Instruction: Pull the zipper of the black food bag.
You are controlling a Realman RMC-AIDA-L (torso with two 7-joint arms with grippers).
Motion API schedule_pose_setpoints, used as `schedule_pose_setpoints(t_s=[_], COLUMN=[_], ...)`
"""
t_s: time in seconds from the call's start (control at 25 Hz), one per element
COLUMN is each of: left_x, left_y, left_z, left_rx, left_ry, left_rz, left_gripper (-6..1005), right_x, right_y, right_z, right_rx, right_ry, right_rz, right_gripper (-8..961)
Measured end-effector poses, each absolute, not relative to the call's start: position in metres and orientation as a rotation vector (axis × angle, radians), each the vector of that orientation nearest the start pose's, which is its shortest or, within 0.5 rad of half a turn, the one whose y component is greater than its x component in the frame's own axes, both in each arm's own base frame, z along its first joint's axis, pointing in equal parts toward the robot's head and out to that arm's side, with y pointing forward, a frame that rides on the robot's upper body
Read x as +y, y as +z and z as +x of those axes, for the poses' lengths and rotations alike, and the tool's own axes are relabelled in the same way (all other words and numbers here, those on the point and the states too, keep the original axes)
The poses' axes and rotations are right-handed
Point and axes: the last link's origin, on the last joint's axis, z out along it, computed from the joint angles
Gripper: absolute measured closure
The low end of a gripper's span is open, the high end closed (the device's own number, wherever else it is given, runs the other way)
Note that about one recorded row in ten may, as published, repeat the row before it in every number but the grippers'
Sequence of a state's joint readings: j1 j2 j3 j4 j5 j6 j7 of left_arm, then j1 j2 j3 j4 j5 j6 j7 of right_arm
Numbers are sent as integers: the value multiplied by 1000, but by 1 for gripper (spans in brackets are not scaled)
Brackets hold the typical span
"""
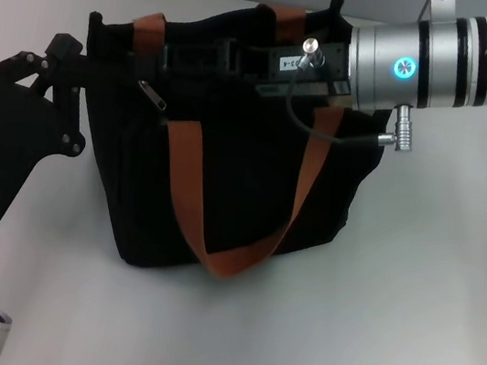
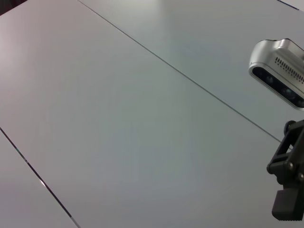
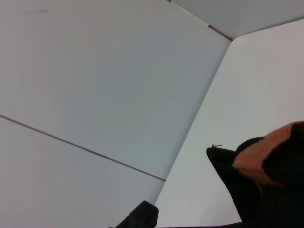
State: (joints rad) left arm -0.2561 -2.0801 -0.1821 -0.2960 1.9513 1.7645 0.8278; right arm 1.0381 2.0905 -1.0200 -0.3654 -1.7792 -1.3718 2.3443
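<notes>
My head view carries nearly everything: the black food bag (image 1: 225,180) stands upright in the middle of the white worktop (image 1: 404,338), its orange-brown handles (image 1: 217,234) draped down the front face. The left wrist view gives me only pale panels and a silver camera unit and a black gripper finger at the right edge. The right wrist view catches one bag corner (image 3: 237,175) with a bit of strap.

The zipper (image 1: 153,97) shows as a small silver pull near the bag's upper left edge. The left claw (image 1: 89,73) reaches in at that top corner, just beside the pull; its fingers are closed. The right claw (image 1: 199,53) is over the bag's top opening, state unreadable.

Open worktop lies in front and to the right.
</notes>
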Motion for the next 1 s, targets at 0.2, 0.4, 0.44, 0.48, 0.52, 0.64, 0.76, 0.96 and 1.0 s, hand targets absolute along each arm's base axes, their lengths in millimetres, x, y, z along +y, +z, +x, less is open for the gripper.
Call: schedule_pose_setpoints(t_s=[0.2,0.4,0.44,0.48,0.52,0.64,0.76,0.96,1.0], left_x=[225,225,224,225,225,225,225,225,225], left_y=[-30,-30,-30,-30,-30,-30,-30,-31,-31], left_z=[-276,-277,-277,-277,-277,-277,-277,-277,-277], left_rx=[452,451,451,450,449,447,447,447,446], left_ry=[-445,-445,-445,-445,-444,-444,-445,-445,-446], left_rz=[-1487,-1488,-1488,-1488,-1487,-1486,-1488,-1492,-1492], left_gripper=[992,992,992,992,992,992,992,992,992], right_x=[389,390,390,390,390,390,389,389,389], right_y=[-78,-76,-75,-75,-74,-71,-72,-72,-72], right_z=[88,87,86,86,86,86,84,83,83], right_rx=[1691,1645,1609,1609,1582,1517,1447,1393,1386], right_ry=[689,690,677,677,665,633,587,568,567], right_rz=[-2832,-2853,-2873,-2873,-2886,-2910,-2946,-2966,-2968], right_gripper=[123,195,219,243,267,392,475,468,479])
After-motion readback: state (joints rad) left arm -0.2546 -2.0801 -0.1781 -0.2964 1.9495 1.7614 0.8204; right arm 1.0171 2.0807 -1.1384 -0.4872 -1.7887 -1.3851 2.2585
